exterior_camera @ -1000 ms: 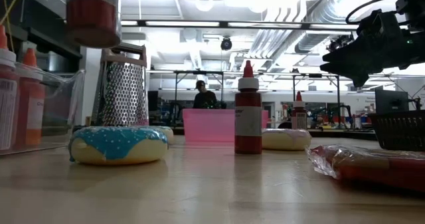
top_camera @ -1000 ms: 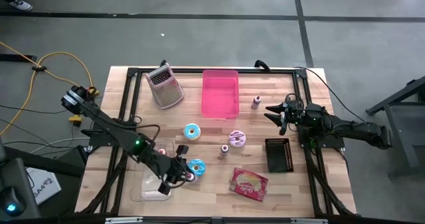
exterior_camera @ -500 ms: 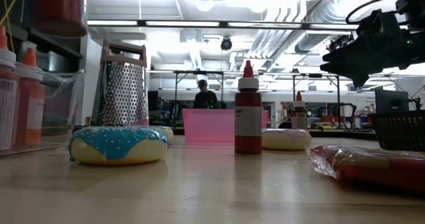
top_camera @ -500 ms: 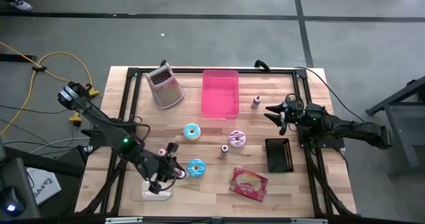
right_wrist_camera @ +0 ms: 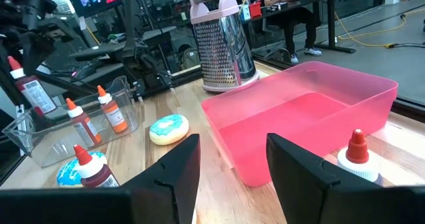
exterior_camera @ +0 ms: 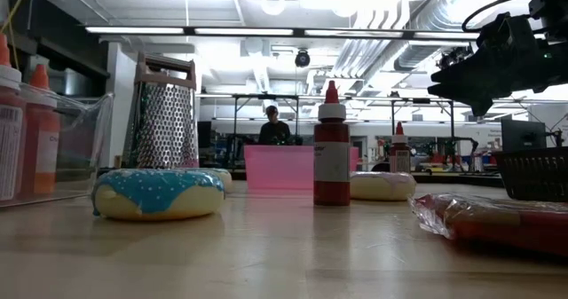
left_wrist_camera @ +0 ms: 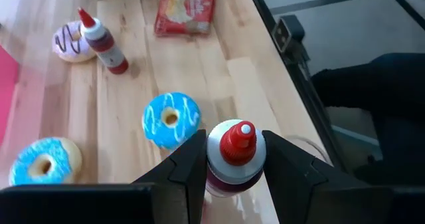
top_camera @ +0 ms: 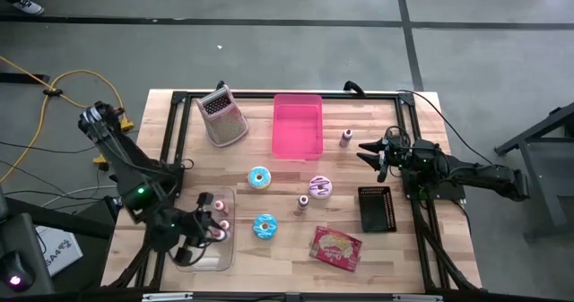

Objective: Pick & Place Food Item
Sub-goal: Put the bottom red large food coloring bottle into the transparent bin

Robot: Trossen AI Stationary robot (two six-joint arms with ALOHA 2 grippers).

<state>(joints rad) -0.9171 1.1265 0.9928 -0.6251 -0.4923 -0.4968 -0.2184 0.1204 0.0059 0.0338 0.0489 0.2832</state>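
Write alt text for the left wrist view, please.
Two dark fingers grip a red-capped sauce bottle above a wooden table. Beyond it lie two blue-iced donuts, a purple-iced donut, another sauce bottle and a red snack packet.

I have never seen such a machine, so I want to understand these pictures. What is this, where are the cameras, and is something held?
These are two dark robot arms at a wooden table. One camera looks straight down, one sits at table height, and one rides on each wrist.

The left gripper holds a red-capped sauce bottle between its fingers, above a clear container that already has two bottles. The right gripper waits empty at the far right, fingers apart.

On the table lie two blue-iced donuts, a purple-iced donut, a pink bin, a metal grater, a snack packet, a black basket and two more small bottles.
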